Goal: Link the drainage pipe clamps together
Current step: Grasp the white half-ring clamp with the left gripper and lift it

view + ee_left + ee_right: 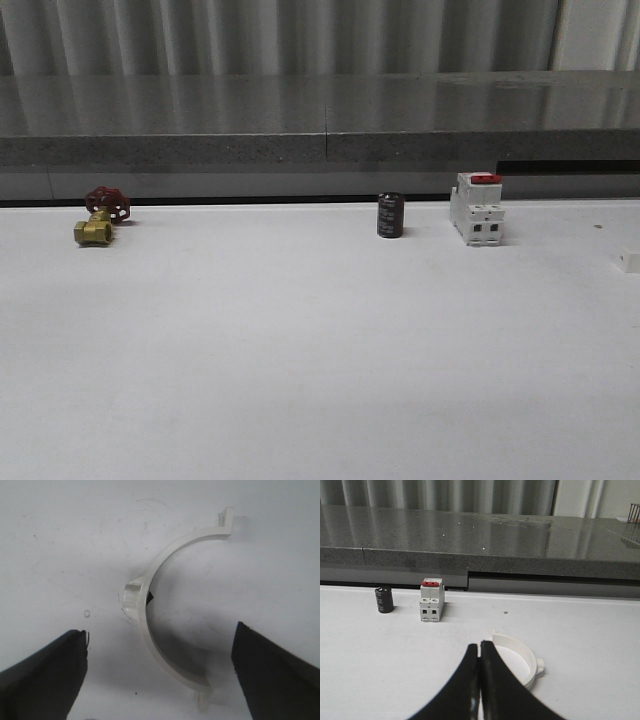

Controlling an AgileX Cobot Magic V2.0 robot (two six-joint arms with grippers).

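1. Right now the left gripper (pixel 160 665) is hovering with its fingers (pixel 45 672) spread wide and nothing between them, looking straight down on the table (pixel 60 540).
2. One clamp half (pixel 150 615) is lying flat on the table directly under that gripper, its arc running from one tabbed end far from the fingers to the other tabbed end between the fingertips, with the hollow side facing the opposite finger and a small boss sticking out of its outer edge.
3. The band's chord is lying roughly across the line on which the fingers close, so a straight descent looks likely to bracket the band's lower stretch; judging by that, the left arm is the nearer one for this piece.
4. The right gripper (pixel 480 652) is sitting pressed together, empty, well above the table.
5. The second clamp half (pixel 517 657) is resting on the table just beyond those closed fingertips and slightly to one side, partly hidden by them, hollow side turned toward the gripper.
6. Farther back along the table edge, a breaker (pixel 476 208), a dark cylinder (pixel 390 215) and a brass valve (pixel 100 217) are standing well apart from both pieces.
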